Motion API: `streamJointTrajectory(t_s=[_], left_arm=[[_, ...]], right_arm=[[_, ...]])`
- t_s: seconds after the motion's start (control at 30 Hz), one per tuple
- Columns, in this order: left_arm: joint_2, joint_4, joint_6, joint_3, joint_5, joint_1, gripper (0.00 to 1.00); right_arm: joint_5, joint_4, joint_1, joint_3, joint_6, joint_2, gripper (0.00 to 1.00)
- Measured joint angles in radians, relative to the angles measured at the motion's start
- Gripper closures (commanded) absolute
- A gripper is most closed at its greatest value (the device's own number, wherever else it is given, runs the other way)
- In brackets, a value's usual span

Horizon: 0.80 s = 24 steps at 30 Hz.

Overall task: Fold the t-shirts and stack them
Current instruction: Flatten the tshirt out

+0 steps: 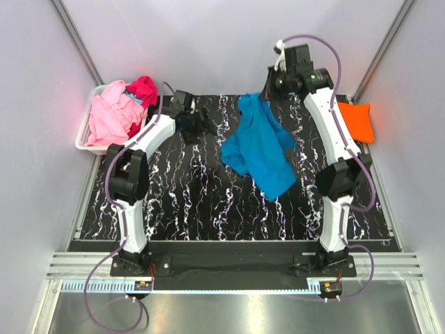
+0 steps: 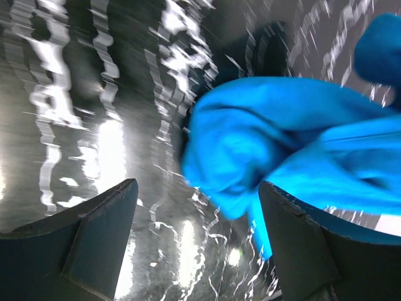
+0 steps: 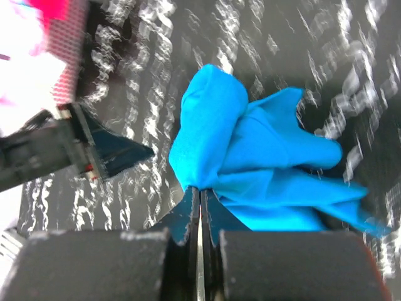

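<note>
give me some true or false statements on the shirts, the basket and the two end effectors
1. The right end effector is shut on the blue t-shirt. True.
2. The left end effector is shut on the blue t-shirt. False: it is open and grips nothing.
3. The orange t-shirt lies in the basket. False: it lies at the far right, away from the basket.
4. A pink t-shirt is in the basket. True.
</note>
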Motion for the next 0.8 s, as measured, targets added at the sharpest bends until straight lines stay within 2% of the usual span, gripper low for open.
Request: streamJointTrajectory(t_s=[0.1, 0.27, 0.4, 0.5, 0.53, 0.6, 0.7, 0.8], left_arm=[[0.0, 0.0, -0.011, 0.0, -0.001, 0.042, 0.17], [0.0, 0.007, -0.011, 0.013, 0.0, 0.045, 0.17], [0.0, 0.014, -0.011, 0.02, -0.005, 0.036, 0.17], [-0.002, 0.014, -0.022, 0.018, -0.039, 0.037, 0.17], [-0.006, 0.016, -0.029, 0.014, -0.058, 0.039, 0.17], [-0.026, 0.016, -0.048, -0.005, -0.107, 0.047, 0.17], [-0.06, 0.011, -0.072, -0.023, -0.161, 0.059, 0.17], [-0.08, 0.011, -0.092, -0.027, -0.178, 0.069, 0.17]], right_arm=[[-0.053, -0.044, 0.015, 0.219, -0.041, 0.112, 1.0], [-0.155, -0.084, 0.058, 0.22, -0.073, 0.113, 1.0], [-0.224, -0.083, 0.107, -0.012, -0.081, 0.023, 1.0], [-0.246, -0.058, 0.154, -0.278, -0.078, -0.067, 1.0], [-0.253, -0.058, 0.169, -0.362, -0.071, -0.09, 0.79], [-0.262, -0.07, 0.195, -0.505, -0.043, -0.116, 0.62], [-0.247, -0.083, 0.208, -0.635, -0.018, -0.125, 0.59], [-0.192, -0.098, 0.204, -0.66, 0.01, -0.126, 0.62]])
